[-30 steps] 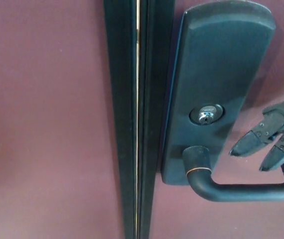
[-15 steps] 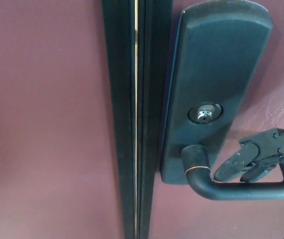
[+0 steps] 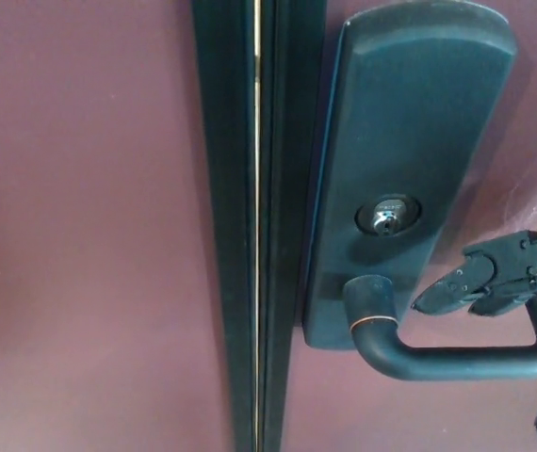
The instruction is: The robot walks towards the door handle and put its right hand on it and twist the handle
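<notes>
Since twisting needs a grip from above, I am hovering my right hand (image 3: 495,280) just over the handle (image 3: 457,360), fingers (image 3: 443,294) apart, gripping nothing.

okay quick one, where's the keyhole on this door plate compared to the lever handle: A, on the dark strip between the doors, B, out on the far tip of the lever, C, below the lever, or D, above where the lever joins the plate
D: the silver keyhole sits on the dark plate just above where the lever handle joins it, with the right hand off to the side.
</notes>
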### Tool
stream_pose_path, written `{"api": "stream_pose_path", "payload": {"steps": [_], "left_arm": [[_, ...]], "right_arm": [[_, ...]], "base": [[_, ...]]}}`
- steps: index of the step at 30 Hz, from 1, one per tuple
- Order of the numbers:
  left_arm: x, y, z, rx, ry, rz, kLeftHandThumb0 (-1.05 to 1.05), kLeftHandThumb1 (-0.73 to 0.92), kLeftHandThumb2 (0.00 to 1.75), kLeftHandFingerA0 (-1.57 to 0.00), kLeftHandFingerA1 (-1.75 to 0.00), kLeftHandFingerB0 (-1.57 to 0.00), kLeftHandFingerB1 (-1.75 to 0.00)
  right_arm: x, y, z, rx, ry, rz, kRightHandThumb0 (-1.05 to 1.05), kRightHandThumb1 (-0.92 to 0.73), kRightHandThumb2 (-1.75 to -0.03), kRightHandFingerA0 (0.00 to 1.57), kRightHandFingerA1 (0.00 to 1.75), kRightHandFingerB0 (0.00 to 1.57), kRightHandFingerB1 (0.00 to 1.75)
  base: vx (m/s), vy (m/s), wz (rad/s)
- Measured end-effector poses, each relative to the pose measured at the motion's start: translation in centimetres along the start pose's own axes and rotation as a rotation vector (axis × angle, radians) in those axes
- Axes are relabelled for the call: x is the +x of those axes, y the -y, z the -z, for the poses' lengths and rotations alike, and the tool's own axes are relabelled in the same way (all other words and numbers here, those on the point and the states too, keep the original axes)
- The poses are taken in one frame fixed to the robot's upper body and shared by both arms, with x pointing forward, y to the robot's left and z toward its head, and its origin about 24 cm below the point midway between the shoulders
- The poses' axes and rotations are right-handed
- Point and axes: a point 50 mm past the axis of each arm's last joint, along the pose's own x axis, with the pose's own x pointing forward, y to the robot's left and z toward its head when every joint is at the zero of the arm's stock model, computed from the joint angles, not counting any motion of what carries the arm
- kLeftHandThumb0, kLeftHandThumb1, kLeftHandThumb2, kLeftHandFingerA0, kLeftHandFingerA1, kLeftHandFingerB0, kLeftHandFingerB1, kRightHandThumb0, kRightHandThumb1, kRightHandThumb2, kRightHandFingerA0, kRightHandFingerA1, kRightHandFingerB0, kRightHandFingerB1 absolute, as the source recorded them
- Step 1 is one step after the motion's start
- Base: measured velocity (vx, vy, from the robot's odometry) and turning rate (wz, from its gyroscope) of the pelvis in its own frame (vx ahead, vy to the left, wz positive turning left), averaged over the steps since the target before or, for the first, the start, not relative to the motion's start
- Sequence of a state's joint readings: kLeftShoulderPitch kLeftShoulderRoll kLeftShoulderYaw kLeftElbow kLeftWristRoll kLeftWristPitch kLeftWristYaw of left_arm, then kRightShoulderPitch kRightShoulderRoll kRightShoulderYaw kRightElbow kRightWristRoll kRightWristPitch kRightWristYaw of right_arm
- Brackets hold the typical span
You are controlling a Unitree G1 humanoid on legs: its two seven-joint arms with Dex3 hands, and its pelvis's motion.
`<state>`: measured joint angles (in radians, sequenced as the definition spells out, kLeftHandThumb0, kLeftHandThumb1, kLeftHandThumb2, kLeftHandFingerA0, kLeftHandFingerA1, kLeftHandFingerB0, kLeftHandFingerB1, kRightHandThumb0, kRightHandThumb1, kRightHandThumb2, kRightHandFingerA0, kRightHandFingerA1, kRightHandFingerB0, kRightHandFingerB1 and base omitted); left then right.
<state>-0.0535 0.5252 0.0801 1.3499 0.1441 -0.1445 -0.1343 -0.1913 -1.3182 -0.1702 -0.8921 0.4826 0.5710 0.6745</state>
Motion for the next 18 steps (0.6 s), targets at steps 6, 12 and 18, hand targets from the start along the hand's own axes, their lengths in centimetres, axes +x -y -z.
{"api": "stream_pose_path", "payload": {"steps": [6,12,18], "left_arm": [[-0.1,0.1,0.6,0.001,-0.014,0.006,-0.29,0.52,0.55,-0.79,-0.71,-0.62,-0.65],[-0.2,0.1,1.1,-0.001,-0.024,0.007,-0.27,0.52,0.56,-0.78,-0.71,-0.61,-0.65],[-0.3,0.1,1.2,-0.005,-0.026,0.005,-0.27,0.52,0.55,-0.78,-0.71,-0.61,-0.65]], "right_arm": [[-0.5,0.2,-0.3,-0.016,-0.007,0.012,-0.59,-0.61,-0.58,0.28,0.38,0.26,0.32],[-0.1,-0.8,-0.4,-0.021,-0.009,-0.035,-0.31,-0.38,-0.95,0.11,0.51,0.09,0.49],[0.7,-1.8,-0.1,-0.021,-0.020,-0.104,-0.32,-0.39,-0.96,0.11,0.51,0.09,0.49]], "base": [[0.00,0.000,0.00],[0.00,0.000,0.00],[0.00,0.000,0.00]]}}
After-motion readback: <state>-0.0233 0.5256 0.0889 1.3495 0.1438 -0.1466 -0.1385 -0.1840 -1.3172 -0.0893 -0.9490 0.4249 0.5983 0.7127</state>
